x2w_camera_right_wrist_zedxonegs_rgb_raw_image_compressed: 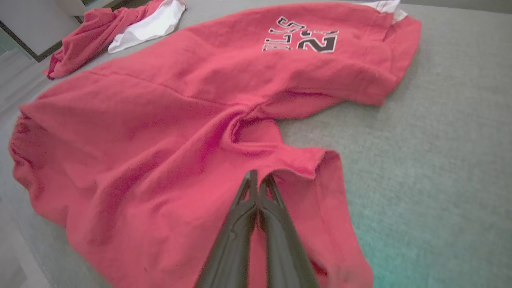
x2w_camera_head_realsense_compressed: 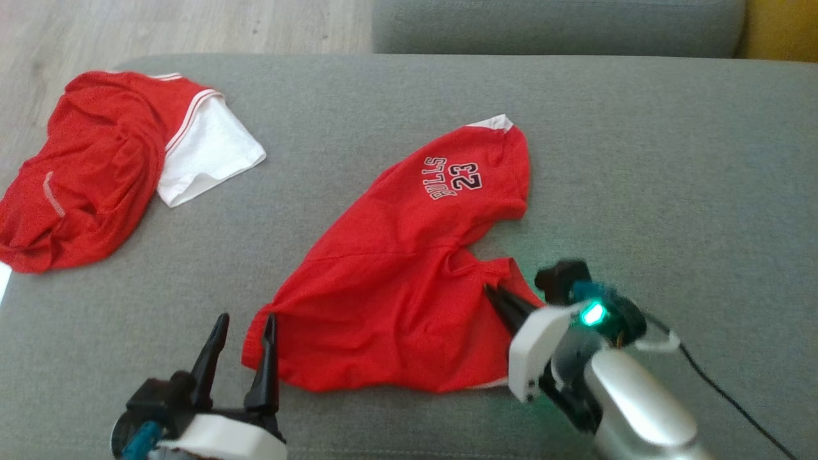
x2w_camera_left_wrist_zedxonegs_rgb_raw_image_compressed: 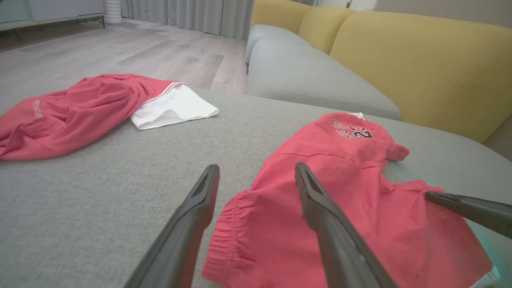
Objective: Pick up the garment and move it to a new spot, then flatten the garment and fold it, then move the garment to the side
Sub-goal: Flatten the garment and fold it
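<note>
- The other red-and-white garment (x2w_camera_head_realsense_compressed: 96,172) runs off the head view's left edge.
- From the right wrist, a fold swallows part of the lettering (x2w_camera_right_wrist_zedxonegs_rgb_raw_image_compressed: 300,40) on the shorts (x2w_camera_right_wrist_zedxonegs_rgb_raw_image_compressed: 160,120).
- The right gripper (x2w_camera_right_wrist_zedxonegs_rgb_raw_image_compressed: 259,179) has its tips together; I can't tell whether cloth is caught between them.

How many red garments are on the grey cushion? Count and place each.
2. The red shorts printed BULLS 23 lie at centre; the red-and-white garment lies crumpled at the far left. None looks hidden.

There's the right gripper (x2w_camera_head_realsense_compressed: 493,292): two long dark fingers tapering to points, set in a white housing (x2w_camera_head_realsense_compressed: 537,351) dotted with small dark screws. Just behind it, a green light (x2w_camera_head_realsense_compressed: 593,314) glows on a teal-and-black wrist. Beyond the green light runs a silver forearm (x2w_camera_head_realsense_compressed: 639,415), and beside it a thin black cable (x2w_camera_head_realsense_compressed: 722,390). The left gripper (x2w_camera_head_realsense_compressed: 247,317) has the same dark fingers.
</note>
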